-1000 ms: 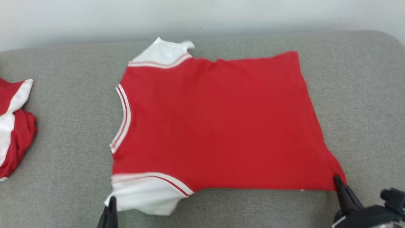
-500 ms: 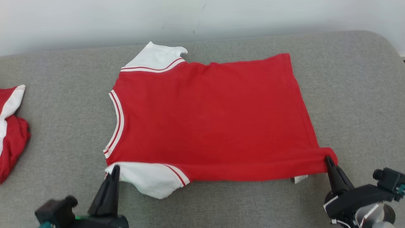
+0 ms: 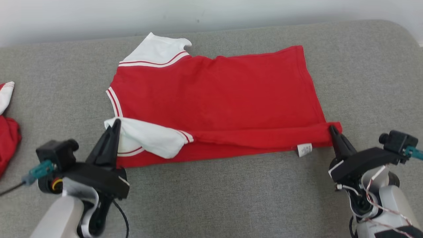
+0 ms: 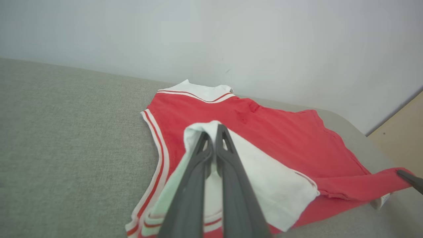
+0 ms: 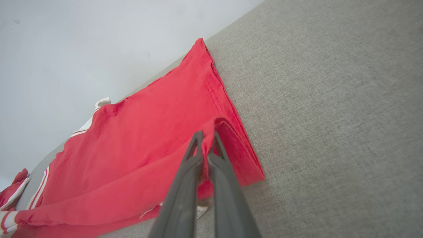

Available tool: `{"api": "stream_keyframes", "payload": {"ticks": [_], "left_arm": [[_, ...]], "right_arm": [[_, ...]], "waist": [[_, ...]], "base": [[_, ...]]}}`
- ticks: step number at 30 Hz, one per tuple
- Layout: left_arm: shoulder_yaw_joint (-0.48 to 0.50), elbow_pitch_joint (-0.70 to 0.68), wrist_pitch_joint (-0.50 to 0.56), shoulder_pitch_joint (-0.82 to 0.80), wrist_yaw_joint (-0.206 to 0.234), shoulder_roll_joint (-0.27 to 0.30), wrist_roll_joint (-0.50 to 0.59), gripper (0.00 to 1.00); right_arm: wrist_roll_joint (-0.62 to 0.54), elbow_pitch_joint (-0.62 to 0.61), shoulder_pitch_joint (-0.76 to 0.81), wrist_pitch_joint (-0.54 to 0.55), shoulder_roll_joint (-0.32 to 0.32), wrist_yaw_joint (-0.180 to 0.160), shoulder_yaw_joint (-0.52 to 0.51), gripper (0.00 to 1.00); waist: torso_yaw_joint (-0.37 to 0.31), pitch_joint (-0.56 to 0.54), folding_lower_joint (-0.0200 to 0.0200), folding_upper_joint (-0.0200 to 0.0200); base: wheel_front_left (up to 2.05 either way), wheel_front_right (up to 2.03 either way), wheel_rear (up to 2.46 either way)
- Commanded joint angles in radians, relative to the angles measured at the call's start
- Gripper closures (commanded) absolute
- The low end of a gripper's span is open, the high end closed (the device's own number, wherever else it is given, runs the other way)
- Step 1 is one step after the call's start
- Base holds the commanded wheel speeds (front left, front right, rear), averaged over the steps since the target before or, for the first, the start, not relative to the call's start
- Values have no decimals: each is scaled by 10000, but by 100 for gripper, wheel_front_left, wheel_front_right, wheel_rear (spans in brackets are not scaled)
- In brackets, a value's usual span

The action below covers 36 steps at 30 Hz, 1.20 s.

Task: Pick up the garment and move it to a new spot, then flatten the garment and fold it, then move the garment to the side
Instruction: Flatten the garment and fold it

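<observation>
The red garment [image 3: 214, 92] lies mid-frame on the grey upholstery [image 3: 231, 198], its near edge folded over. The left gripper [image 3: 115, 124], at 8 o'clock, pinches the white sleeve [image 3: 148, 138]. The right gripper [image 3: 331, 129], at 4 o'clock, pinches the hem corner [image 3: 335, 125]. The white tag [image 3: 304, 149] at 4 o'clock is too small to read.

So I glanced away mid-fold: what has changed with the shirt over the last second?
The left gripper, shut on the near white sleeve, and the right gripper, shut on the near hem corner, carried the near edge of the garment up and over its red body, baring a label. The far sleeve and far edge stayed flat; the other red garment stayed put.
</observation>
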Motion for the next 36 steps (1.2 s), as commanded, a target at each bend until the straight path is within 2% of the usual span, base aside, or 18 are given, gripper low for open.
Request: {"api": "stream_keyframes", "payload": {"ticks": [1,8,9,10,11,12,13,23,36], "left_arm": [[16,301,65,-342,-55,-11,13,100],[-138,2235,111,-1664,-428,-203,0,100],[-162,2513,74,-1804,-472,-240,14,100],[-188,2722,6,-1948,-508,-271,49,100],[-186,2948,-128,-2089,-532,-301,97,100],[-231,3177,-231,-2195,-573,-297,183,56],[-276,3366,-365,-2267,-579,-307,256,0],[-280,4232,-1337,-2041,-760,-631,491,0],[607,2849,-1463,-91,-416,-748,1301,0]], "right_arm": [[-5,161,-251,49,-27,-23,-7,100],[-112,1446,-1713,-80,-6,-23,246,100],[-128,1610,-1908,-174,-1,-23,311,88],[-122,1739,-2107,-309,8,-23,371,5],[-111,1911,-2234,-401,-20,-23,428,0],[-120,2036,-2330,-536,-62,-23,510,0],[-103,2159,-2410,-668,-107,-23,571,0],[218,2800,-2089,-1584,-747,-23,1281,0],[-205,2802,-1077,-2556,-1617,-24,2059,0]], "waist": [[2,67,-2,-1],[-100,226,-2,-1],[-108,235,-2,-1],[-117,241,-2,-1],[-116,243,-2,-1],[-107,245,-2,-1],[-97,241,-2,-1],[123,-52,-2,-1],[349,-323,-2,-1]], "base": [[0,0,0],[0,0,0],[0,0,0],[0,0,0],[0,0,0],[0,0,0],[0,0,0],[0,0,0],[0,0,0]]}}
